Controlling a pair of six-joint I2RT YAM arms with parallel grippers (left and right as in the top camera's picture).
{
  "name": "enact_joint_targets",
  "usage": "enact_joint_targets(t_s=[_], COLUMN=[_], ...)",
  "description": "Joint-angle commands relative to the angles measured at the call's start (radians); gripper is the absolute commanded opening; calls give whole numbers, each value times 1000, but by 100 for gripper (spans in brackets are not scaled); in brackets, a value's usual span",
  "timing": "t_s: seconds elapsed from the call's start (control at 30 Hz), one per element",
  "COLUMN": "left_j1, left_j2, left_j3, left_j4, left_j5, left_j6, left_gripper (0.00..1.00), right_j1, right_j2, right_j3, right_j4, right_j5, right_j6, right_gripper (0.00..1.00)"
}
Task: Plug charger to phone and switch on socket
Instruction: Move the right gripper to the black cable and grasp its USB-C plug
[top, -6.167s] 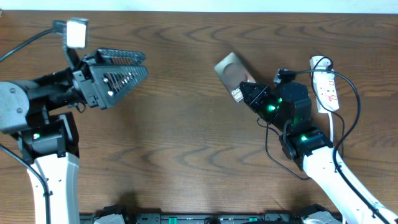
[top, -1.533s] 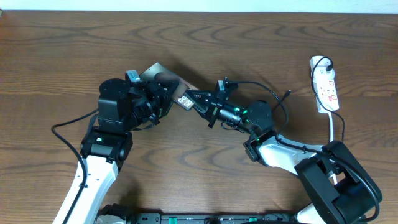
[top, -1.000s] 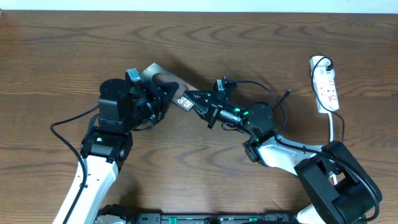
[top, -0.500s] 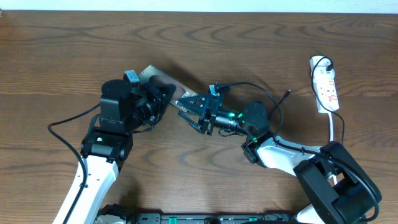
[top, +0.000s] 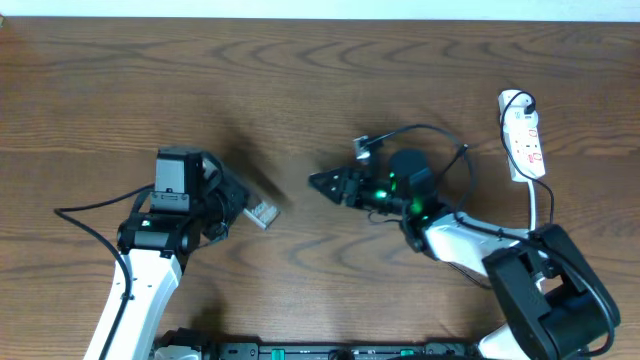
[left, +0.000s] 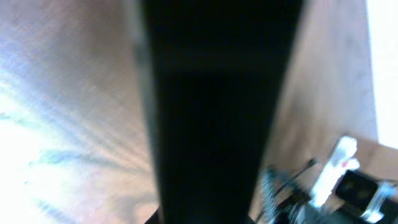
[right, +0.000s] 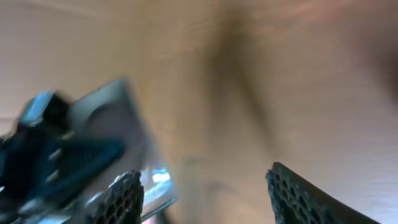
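The phone (top: 262, 212) shows only as a pale end sticking out to the right of my left gripper (top: 232, 204), which is shut on it. In the left wrist view a black slab (left: 211, 112) fills the middle and hides the jaws. My right gripper (top: 322, 182) hangs to the right of the phone, apart from it and open. The right wrist view shows both its fingertips (right: 124, 196) with nothing between them, and the blurred phone (right: 112, 118) at left. The socket (top: 526, 140) lies at the far right. The charger's black cable (top: 529, 101) leaves the socket's far end; its connector tip is not visible.
A thin black wire (top: 440, 132) loops over the right wrist. The socket's white cord (top: 536, 205) runs toward the table's near edge beside the right arm's base (top: 545, 290). Bare wooden table (top: 300, 70) lies behind both arms.
The right gripper has opened and drawn back to the right, off the phone. The left arm has carried the phone down and left, toward the near side.
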Motion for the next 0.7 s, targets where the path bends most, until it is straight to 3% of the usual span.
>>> enact_joint_targets(t_s=[0.0, 0.17, 0.3, 0.37, 0.5, 0.67], left_j1=[3, 3, 3, 3, 3, 3], left_j2=[-7, -8, -8, -8, -8, -8], left_j3=[14, 14, 14, 14, 14, 14], left_j4=[-34, -42, -42, -42, -34, -31], left_j5=[11, 79, 103, 103, 103, 106], left_j6=[60, 66, 66, 66, 66, 60], left_gripper=[7, 7, 7, 7, 7, 7], right_j1=[-75, -144, -148, -147, -147, -149], right_j2=[-58, -206, -317, -337, -319, -214], right_j3=[32, 145, 271, 315, 336, 336], right_j4=[-109, -539, -924, -1042, -1133, -1112], right_j5=[130, 364, 710, 861, 1078, 1170], right_j6=[-204, -330, -359, -359, -351, -263], right_gripper=[62, 59, 59, 52, 51, 52])
